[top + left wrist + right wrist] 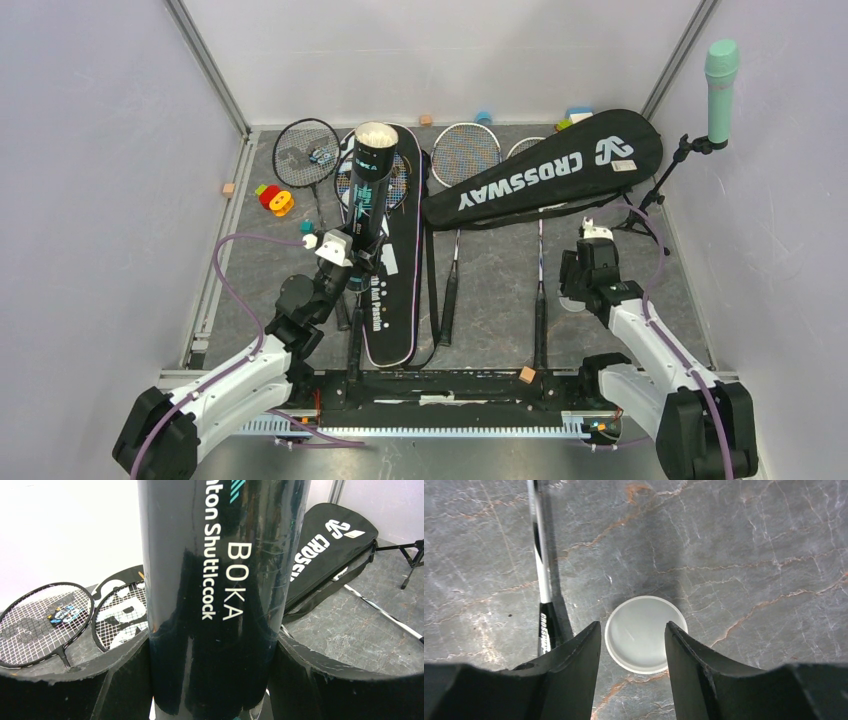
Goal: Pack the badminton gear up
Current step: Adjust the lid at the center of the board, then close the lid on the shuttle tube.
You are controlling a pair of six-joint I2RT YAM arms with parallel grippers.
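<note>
My left gripper (348, 252) (212, 652) is shut on the long black tube (368, 175) (215, 580), holding it upright with its open mouth on top, above the long black bag (392, 300). A racket (306, 152) lies at the back left and another (465, 150) pokes out beside the CROSSWAY bag (545, 170). My right gripper (580, 285) (632, 625) points down at the table, its jaws partly apart over a round white lid (639, 630) that lies flat. The left finger stands clear of the lid and the right finger hides its edge.
A racket shaft (541, 570) runs along the table just left of my right gripper. A mint-green microphone (721, 75) on a black stand is at the back right. Coloured toy blocks (275, 200) lie at the left, and a small block (526, 375) is by the near rail.
</note>
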